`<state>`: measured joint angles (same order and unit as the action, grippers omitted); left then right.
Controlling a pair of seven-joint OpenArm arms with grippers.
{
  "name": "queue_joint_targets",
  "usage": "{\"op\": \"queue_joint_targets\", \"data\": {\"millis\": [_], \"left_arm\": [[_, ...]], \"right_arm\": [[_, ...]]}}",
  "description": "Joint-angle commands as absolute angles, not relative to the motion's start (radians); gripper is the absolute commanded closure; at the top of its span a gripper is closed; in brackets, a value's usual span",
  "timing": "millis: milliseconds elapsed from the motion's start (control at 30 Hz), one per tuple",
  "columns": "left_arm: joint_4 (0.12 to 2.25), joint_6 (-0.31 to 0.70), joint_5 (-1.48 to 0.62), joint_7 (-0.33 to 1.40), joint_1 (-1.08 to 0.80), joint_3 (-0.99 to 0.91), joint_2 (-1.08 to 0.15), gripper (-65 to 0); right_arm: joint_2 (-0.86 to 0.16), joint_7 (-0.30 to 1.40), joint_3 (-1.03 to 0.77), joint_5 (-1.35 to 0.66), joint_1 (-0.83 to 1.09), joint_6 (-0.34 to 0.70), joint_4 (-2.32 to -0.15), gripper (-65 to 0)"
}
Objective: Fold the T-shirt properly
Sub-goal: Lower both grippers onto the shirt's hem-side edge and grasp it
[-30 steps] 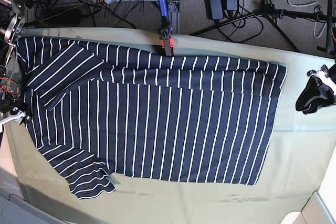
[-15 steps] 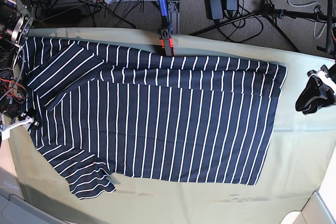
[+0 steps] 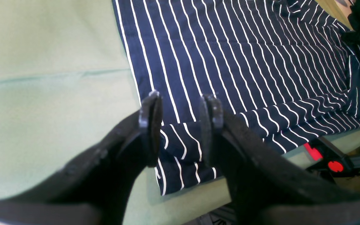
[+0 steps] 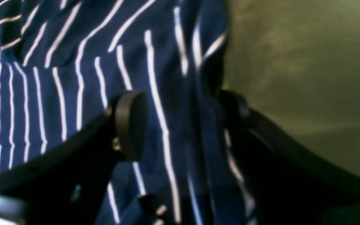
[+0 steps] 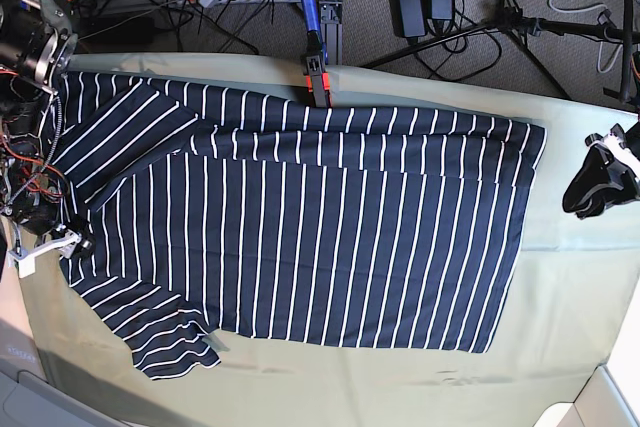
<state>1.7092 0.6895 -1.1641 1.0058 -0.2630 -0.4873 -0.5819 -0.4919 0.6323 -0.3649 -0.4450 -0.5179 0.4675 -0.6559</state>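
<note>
The T-shirt (image 5: 300, 217) lies spread on the desk (image 5: 570, 297), the right gripper (image 4: 180, 125) spread around its edge, the left gripper (image 3: 180, 125) spread, holding nothing.

Left tool (image 3: 180, 125) hovers with jaws parted; right tool (image 4: 180, 125) gapes wide, low.

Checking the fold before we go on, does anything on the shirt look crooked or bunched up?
Yes. The T-shirt lies mostly flat, but its near sleeve is crumpled and sticks out past the side edge, while the far sleeve is already folded in.
</note>
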Motion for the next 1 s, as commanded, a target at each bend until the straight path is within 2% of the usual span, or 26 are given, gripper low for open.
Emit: {"op": "queue_joint_targets", "data": {"millis": [0, 233, 300, 400, 433, 567, 733, 967], "left_arm": [[1.725, 0.698, -1.185, 0.984, -0.255, -0.496, -0.604, -23.9], [1.725, 0.698, -1.186, 0.983, -0.255, -0.496, -0.604, -23.9], [1.725, 0.698, -1.186, 0.983, -0.255, -0.496, -0.604, -23.9], [1.725, 0.698, -1.186, 0.978, -0.255, -0.496, -0.604, -23.9], [1.725, 0.698, -1.186, 0.969, -0.255, -0.496, -0.604, -23.9], [1.724, 0.698, -1.18, 0.966, -0.243, -0.496, -0.604, -23.9], [1.666, 0.698, -1.059, 0.892, -0.159, -0.488, -0.604, -23.9], [1.396, 0.698, -0.973, 0.839, 0.09, -0.31, -0.604, -23.9]], "right_arm": [[-0.501, 0.63, -0.364, -0.452, -0.543, 0.47, -0.676, -35.6], [-0.493, 0.629, -0.364, -0.452, -0.543, 0.47, -0.677, -34.7], [-0.493, 0.626, -0.364, -0.452, -0.543, 0.47, -0.677, -25.6], [-0.495, 0.625, -0.364, -0.453, -0.543, 0.47, -0.677, -3.2], [-0.496, 0.624, -0.364, -0.453, -0.543, 0.47, -0.677, 0.0], [-0.498, 0.629, -0.364, -0.452, -0.542, 0.471, -0.678, 0.0], [-0.498, 0.629, -0.364, -0.453, -0.54, 0.471, -0.678, 0.0], [-0.498, 0.63, -0.364, -0.453, -0.54, 0.471, -0.678, 0.0]]}}
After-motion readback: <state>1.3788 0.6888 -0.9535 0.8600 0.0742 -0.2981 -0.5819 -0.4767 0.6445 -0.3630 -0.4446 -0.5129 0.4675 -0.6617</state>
